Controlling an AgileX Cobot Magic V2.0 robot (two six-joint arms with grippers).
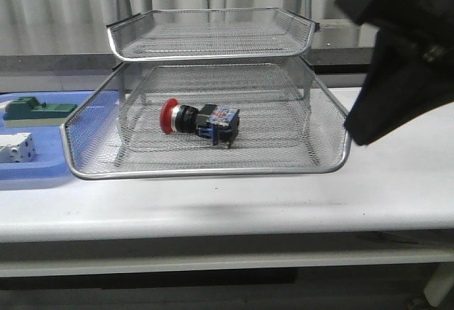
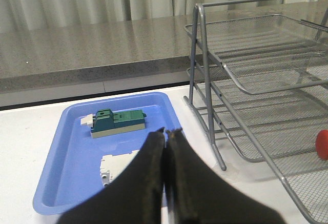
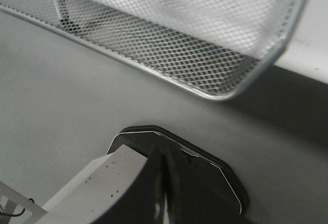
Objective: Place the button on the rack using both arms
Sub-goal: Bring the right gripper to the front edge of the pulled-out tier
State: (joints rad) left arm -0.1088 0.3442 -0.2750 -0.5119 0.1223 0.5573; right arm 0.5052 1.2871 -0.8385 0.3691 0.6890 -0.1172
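Note:
The button (image 1: 198,120) lies on its side on the mesh floor of the rack's (image 1: 213,172) lower visible tier, red head to the left and blue block to the right. No gripper touches it. Its red head (image 2: 322,144) shows at the edge of the left wrist view, inside the rack (image 2: 241,88). My left gripper (image 2: 168,131) is shut and empty, held high and level, short of the blue tray. My right gripper (image 3: 163,157) is shut and empty, beside and a little above the rack's corner (image 3: 225,93). The right arm (image 1: 404,54) fills the upper right of the front view.
A flat blue tray (image 1: 42,168) left of the rack holds a green block (image 1: 39,110) and a white block (image 1: 18,147). The rack stands near the table's front edge (image 1: 213,211). A grey ledge and curtain run behind the table.

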